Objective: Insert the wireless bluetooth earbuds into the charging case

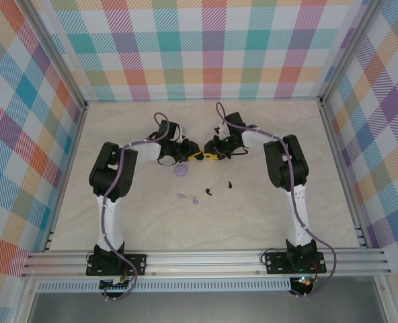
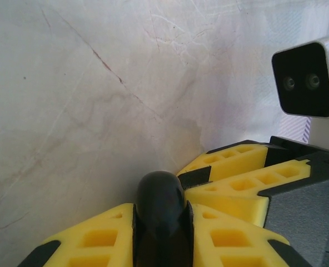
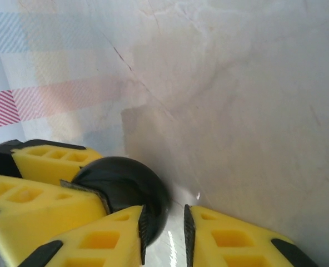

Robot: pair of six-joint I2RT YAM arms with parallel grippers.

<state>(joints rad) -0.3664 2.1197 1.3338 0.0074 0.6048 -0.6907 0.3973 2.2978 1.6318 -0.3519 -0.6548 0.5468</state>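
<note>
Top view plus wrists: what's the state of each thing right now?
Left gripper: shut on the black case.
Right gripper: nearly shut at the case's edge; grip unclear.
Lavender case: resting on the table, untouched.
Lavender earbuds: loose on the table, not inserted.
Black earbuds: loose on the table, not inserted.

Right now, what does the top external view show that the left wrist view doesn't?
Top external adds a round lavender plastic case, two pale lavender earbuds and two black earbuds loose on the beige marbled tabletop. Left wrist adds the left gripper shut on a glossy black rounded case. Both share that tabletop and the right gripper facing the left.
</note>
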